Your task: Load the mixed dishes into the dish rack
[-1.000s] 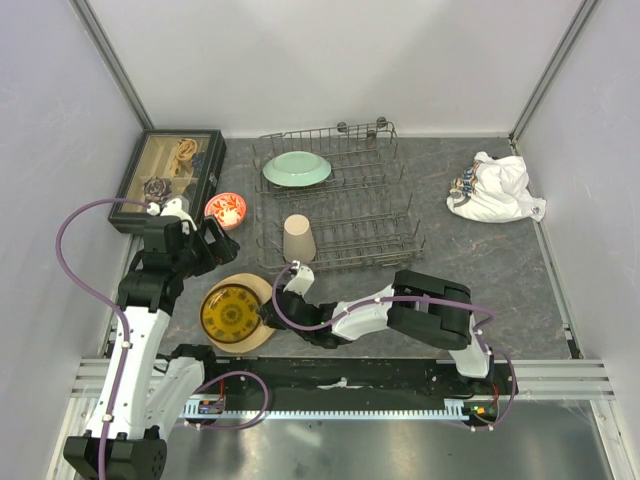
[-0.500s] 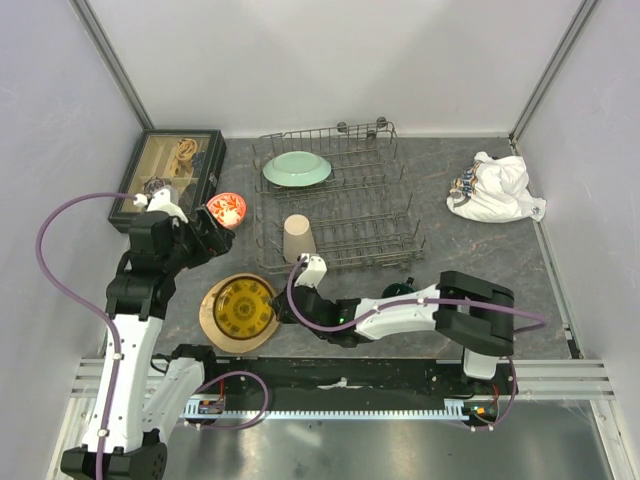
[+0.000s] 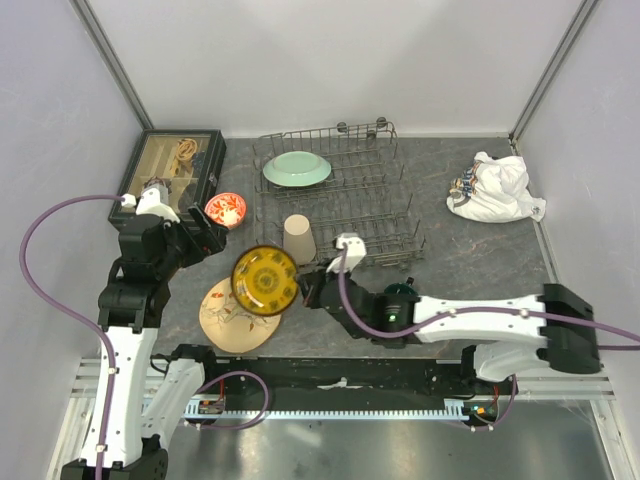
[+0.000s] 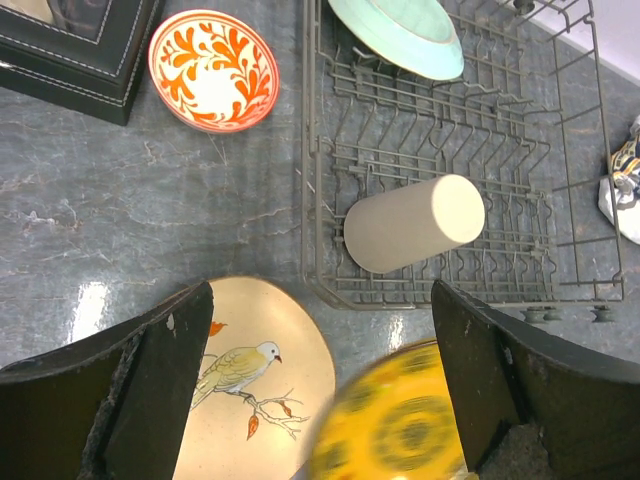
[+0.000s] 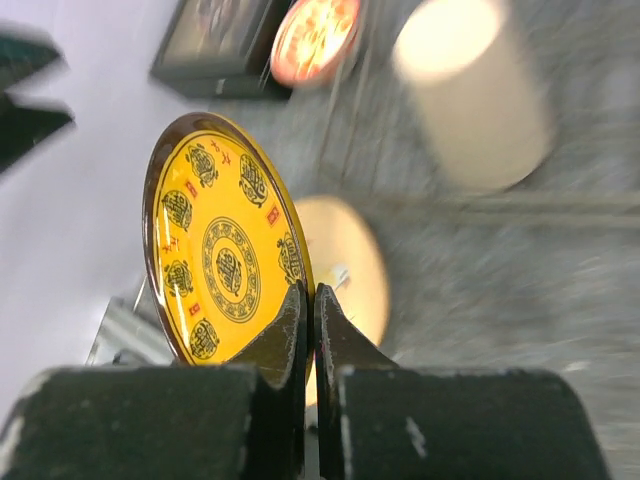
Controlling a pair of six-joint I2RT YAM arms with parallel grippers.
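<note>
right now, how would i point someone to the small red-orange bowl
Start at the large grey metal wire dish rack at the back of the table and look left to the dark glass-topped display box. Between them sits the small round red-orange bowl, a dish with orange leaf sprigs on a pale inside.

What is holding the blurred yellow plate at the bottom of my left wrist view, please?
Observer: The right pincer is shut on the rim of the yellow plate.
Operator: Thank you. Where is the dark green mug? I cannot find it.
Observer: The top view shows the dark green mug on the table just in front of the dish rack, near its right corner and partly hidden by the right arm.
Operator: And the white scrap at my right edge?
Observer: That is a white cloth bundle, lying right of the rack and apart from it.
</note>
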